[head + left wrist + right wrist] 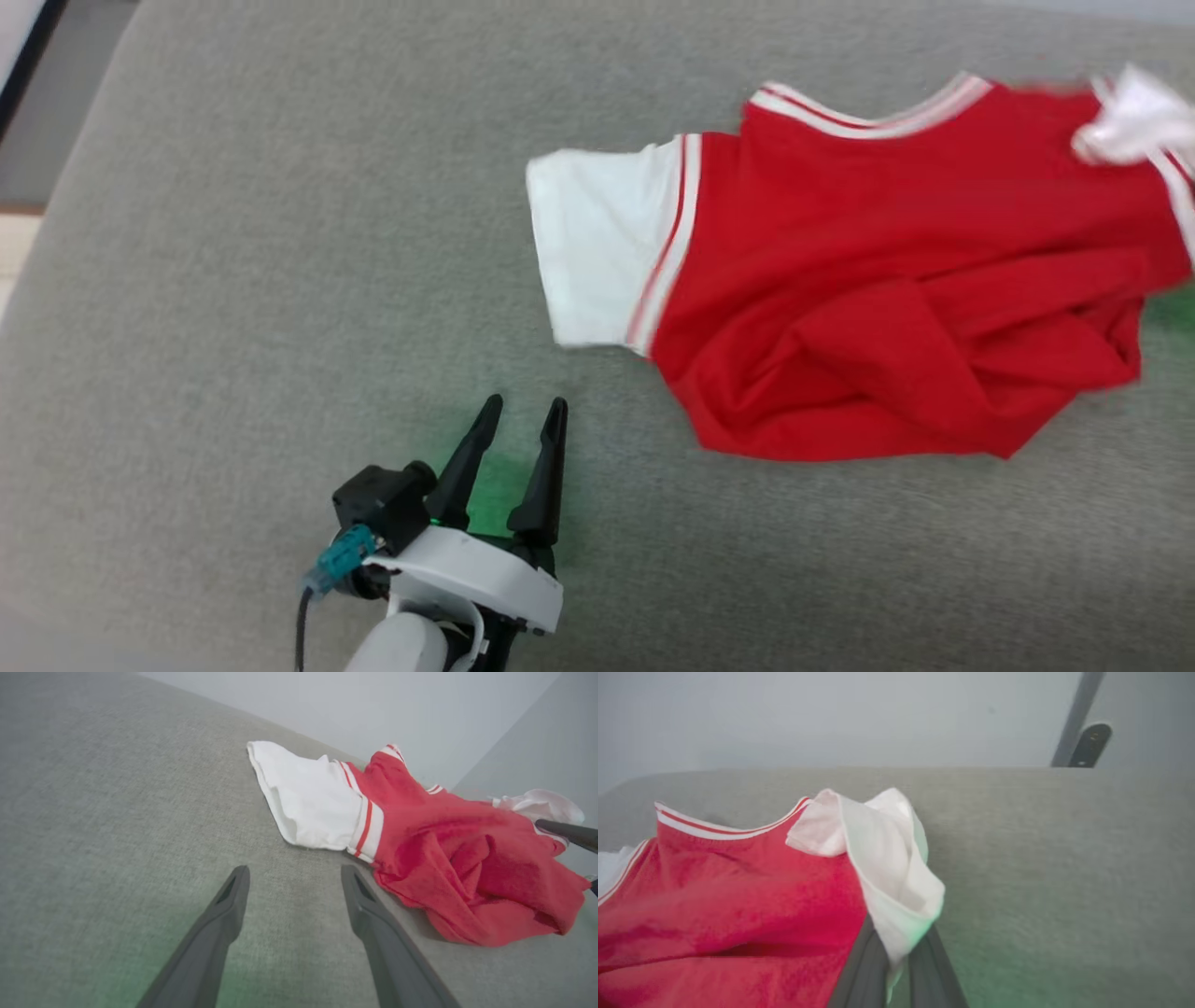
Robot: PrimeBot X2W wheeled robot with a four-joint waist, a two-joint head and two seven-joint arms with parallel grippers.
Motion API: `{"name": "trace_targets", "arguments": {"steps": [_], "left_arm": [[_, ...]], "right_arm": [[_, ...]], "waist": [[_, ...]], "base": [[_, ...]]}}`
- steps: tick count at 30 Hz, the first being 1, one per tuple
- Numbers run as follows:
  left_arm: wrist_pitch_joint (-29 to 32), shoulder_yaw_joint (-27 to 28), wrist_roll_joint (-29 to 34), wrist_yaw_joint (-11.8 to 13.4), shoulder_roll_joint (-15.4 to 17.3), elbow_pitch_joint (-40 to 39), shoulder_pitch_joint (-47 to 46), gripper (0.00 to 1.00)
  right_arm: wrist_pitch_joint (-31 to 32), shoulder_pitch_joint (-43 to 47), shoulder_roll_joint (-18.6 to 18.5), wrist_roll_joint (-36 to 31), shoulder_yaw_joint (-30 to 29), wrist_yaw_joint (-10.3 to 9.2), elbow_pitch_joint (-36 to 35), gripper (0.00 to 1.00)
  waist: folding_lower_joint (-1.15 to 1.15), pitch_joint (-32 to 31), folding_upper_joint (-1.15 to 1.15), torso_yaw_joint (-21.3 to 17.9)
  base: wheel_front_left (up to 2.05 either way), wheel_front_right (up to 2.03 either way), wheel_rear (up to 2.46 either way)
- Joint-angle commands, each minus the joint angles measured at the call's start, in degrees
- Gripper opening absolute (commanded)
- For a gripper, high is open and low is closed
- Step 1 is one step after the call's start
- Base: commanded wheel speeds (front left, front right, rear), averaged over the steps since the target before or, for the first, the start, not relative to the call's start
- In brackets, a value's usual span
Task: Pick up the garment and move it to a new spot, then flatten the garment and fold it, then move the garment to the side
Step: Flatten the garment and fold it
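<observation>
The garment (pixel 887 280), a red jersey with white striped trim, lies crumpled at the right of the head view, with one white sleeve (pixel 597 252) spread flat toward the left. My left gripper (pixel 523 411) hovers open below and left of it, apart from the cloth. In the left wrist view the left gripper (pixel 292 870) stands open with bare surface between its fingers, and the garment (pixel 467 858) lies ahead to the right. In the right wrist view my right gripper (pixel 896 952) is shut on the garment's other white sleeve (pixel 887 858), which bunches up over the fingers.
Everything rests on a wide grey fabric surface (pixel 233 327), whose left edge runs along the top left of the head view. A dark metal post (pixel 1078 718) rises behind the surface's far edge in the right wrist view, against a pale wall.
</observation>
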Motion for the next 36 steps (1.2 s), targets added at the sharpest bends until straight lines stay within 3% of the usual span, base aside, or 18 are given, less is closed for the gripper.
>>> {"name": "trace_targets", "arguments": {"steps": [1,5,8,9,10,11,12,13,14,20,30,36], "left_arm": [[0.14,0.29,0.12,0.43,0.59,-0.51,0.84,1.00],[0.59,0.52,-0.06,1.01,1.17,-1.69,1.56,1.00],[1.05,0.37,0.06,1.19,1.68,-2.26,2.07,1.00],[1.15,0.32,0.12,1.30,1.88,-2.49,2.08,1.00],[1.37,0.27,0.22,1.32,2.02,-2.70,2.06,1.00],[1.37,0.27,0.22,1.32,2.02,-2.70,2.06,1.00],[1.53,0.26,0.22,1.47,2.14,-2.94,2.04,1.00],[1.70,0.34,0.18,1.62,2.28,-3.16,2.11,1.00],[1.78,0.43,0.10,1.72,2.45,-3.33,2.24,1.00],[2.53,0.63,-0.25,2.34,3.32,-4.49,3.46,1.00],[3.51,-0.30,-0.29,2.49,3.81,-6.24,3.93,1.00],[3.72,-1.05,-0.08,2.15,3.77,-6.45,2.61,1.00]], "right_arm": [[-1.84,4.99,1.16,2.32,-5.53,-0.06,0.79,0.00],[-5.07,13.14,3.66,4.21,-15.31,-0.06,2.48,0.00],[-5.63,16.31,6.31,2.37,-18.88,-0.05,2.94,0.00],[-5.87,16.91,7.10,1.62,-20.39,-0.05,3.02,0.06],[-6.27,17.44,7.55,0.64,-21.96,-0.05,3.10,0.18],[-6.27,17.44,7.55,0.64,-21.96,-0.05,3.10,0.18],[-6.46,17.83,7.97,-0.57,-23.28,-0.05,3.01,0.41],[-6.50,18.01,8.77,-1.50,-24.43,-0.06,2.78,0.85],[-6.21,18.28,9.60,-2.57,-25.45,-0.06,2.36,1.00],[-2.64,20.48,10.09,-13.00,-31.32,-0.06,-2.51,1.00],[16.53,23.98,11.34,-29.43,-37.98,-0.05,-23.29,1.00],[26.34,20.49,11.40,-32.41,-34.02,-0.06,-26.06,1.00]], "waist": [[0.00,-2.00,0.00,-2.25],[0.00,-2.52,0.00,-3.21],[0.00,-2.94,0.00,-3.76],[0.00,-3.07,0.00,-3.90],[0.00,-3.29,0.00,-3.99],[0.00,-3.29,0.00,-3.99],[0.00,-3.50,0.00,-4.09],[0.00,-3.75,0.00,-4.27],[0.00,-4.03,0.00,-4.44],[0.00,-5.78,0.00,-5.99],[0.00,-5.73,0.00,-6.72],[0.00,-3.53,0.00,-6.20]], "base": [[0.00,0.00,0.00],[0.00,0.00,0.00],[0.00,0.00,0.00],[0.00,0.00,0.00],[0.00,0.00,0.00],[0.00,0.00,0.00],[0.00,0.00,0.00],[0.00,0.00,0.00],[0.00,0.00,0.00],[0.00,0.00,0.00],[0.00,0.00,0.00],[0.00,0.00,0.00]]}}
